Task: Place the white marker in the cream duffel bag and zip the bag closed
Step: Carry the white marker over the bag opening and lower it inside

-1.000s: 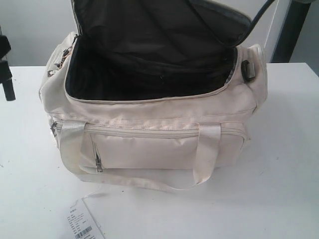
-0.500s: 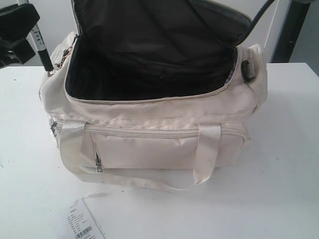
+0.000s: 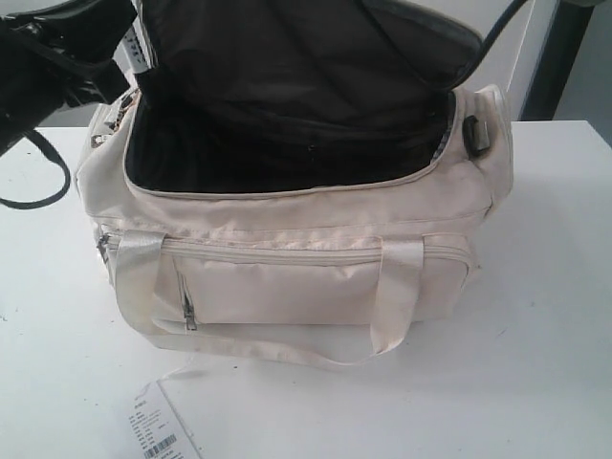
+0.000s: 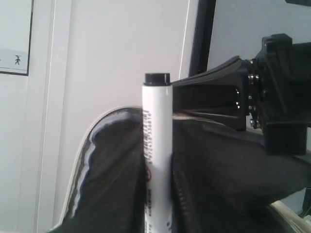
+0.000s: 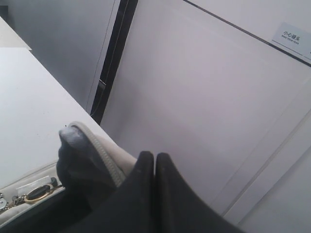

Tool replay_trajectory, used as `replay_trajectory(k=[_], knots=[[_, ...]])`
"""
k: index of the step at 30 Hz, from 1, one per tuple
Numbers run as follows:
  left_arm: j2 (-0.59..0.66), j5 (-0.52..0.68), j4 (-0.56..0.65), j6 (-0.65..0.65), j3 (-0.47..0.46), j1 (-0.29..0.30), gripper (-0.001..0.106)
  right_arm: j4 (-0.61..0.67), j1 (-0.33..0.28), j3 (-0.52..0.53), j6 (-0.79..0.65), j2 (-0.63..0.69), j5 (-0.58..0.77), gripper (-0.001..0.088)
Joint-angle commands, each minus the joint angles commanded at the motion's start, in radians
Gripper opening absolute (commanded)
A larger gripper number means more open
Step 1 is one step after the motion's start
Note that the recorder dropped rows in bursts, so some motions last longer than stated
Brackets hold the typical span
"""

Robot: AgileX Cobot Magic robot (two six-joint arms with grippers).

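white tabletop (image 3: 555, 287) carries the cream duffel bag (image 3: 287, 287), its top flap (image 3: 287, 57) raised so the black-lined mouth gapes. the right gripper (image 5: 155, 167) has its fingers pressed together at the flap's zip edge and, by the look of it, is pinching the flap up. the gold ring charm (image 5: 36, 194) lies on the bag just below that edge. the left gripper (image 4: 156, 199) is clamped on the white marker (image 4: 156, 141), dark cap away from the fingers. it hovers at the bag's left end, right at the rim of the opening and not yet over the cavity. to do the drop well, i'd carry the marker inward until it is plainly over the middle of the bag's mouth, lower it past the rim, then release, so it cannot glance off the zip edge and roll onto the table. the flap should be held high until the left arm is clear of the bag. a paper tag (image 3: 158, 430) lies on the bag's pocket side, out of the way.
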Motion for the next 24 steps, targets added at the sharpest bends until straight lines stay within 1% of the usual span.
replay_trajectory(k=[5,7,8,10,13,15,16,17,21,23,24], knots=[[0.041,-0.001,0.007,-0.016,-0.028,0.000,0.000,0.000,0.000,0.000,0.000,0.000,0.000,0.0000],[0.055,0.019,0.027,-0.018,-0.043,0.000,0.006,0.000,0.000,0.000,0.000,0.000,0.000,0.0000],[0.063,0.029,0.048,-0.018,-0.053,0.000,0.011,0.000,0.000,0.000,0.000,0.000,0.000,0.0000],[0.079,0.032,0.089,-0.018,-0.069,0.000,0.026,0.000,0.000,0.000,0.000,0.000,0.000,0.0000],[0.096,0.034,0.100,-0.024,-0.083,0.000,0.047,0.000,0.000,0.000,0.000,0.000,0.000,0.0000],[0.103,0.036,0.093,-0.034,-0.086,0.000,0.058,0.000,0.000,0.000,0.000,0.000,0.000,0.0000],[0.103,0.036,0.088,-0.034,-0.086,0.000,0.062,0.000,0.000,0.000,0.000,0.000,0.000,0.0000],[0.103,0.044,0.088,-0.034,-0.086,0.000,0.064,0.000,0.000,0.000,0.000,0.000,0.000,0.0000],[0.103,0.066,0.085,-0.046,-0.086,0.000,0.061,0.000,0.000,0.000,0.000,0.000,0.000,0.0000],[0.098,0.084,0.085,-0.057,-0.086,0.000,0.056,0.000,0.000,0.000,0.000,0.000,0.000,0.0000],[0.088,0.100,0.088,-0.059,-0.086,0.000,0.049,0.000,0.000,0.000,0.000,0.000,0.000,0.0000]])
